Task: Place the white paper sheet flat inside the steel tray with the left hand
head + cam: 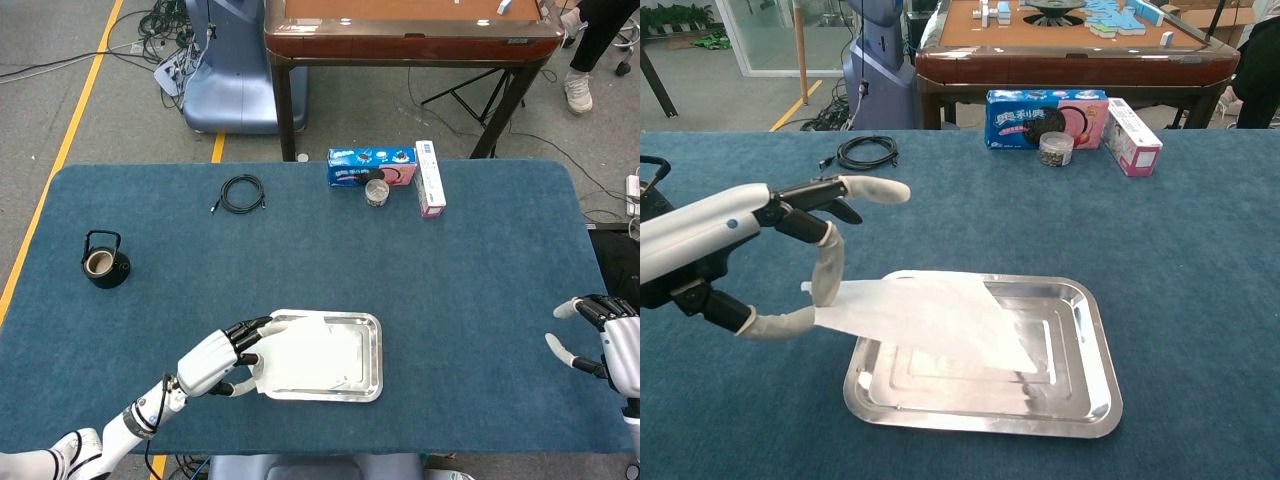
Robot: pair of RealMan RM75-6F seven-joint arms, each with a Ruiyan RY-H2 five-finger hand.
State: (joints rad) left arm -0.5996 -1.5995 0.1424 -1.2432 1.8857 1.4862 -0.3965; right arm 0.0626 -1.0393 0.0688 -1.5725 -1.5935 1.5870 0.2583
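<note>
Reaching in from the lower left in the head view, the left hand [215, 362] lies low over the table [480, 270], palm down, dark fingers pointing right at the tray's left rim. It pinches the left edge of the paper [305, 352], which spreads over most of the tray [374, 360] and hides its left part. At the far right edge the right hand [600, 340] hangs over the table with fingers spread and nothing in them. A black kettle [103, 261] stands at the far left, a coiled cable [241, 192] further back, and at the back edge a blue biscuit box [370, 167], a small jar [378, 192] and a white and pink carton [429, 178].

In the chest view the left hand [770, 260] comes from the left, one finger stretched forward, thumb and another finger nipping the paper's [930, 318] edge. The sheet slopes from the fingers down into the tray [1080, 390]; its right corner touches the tray floor, its left part held above the rim, not flat. The biscuit box [1045, 118] bears large white writing. The right hand lies outside this view.
</note>
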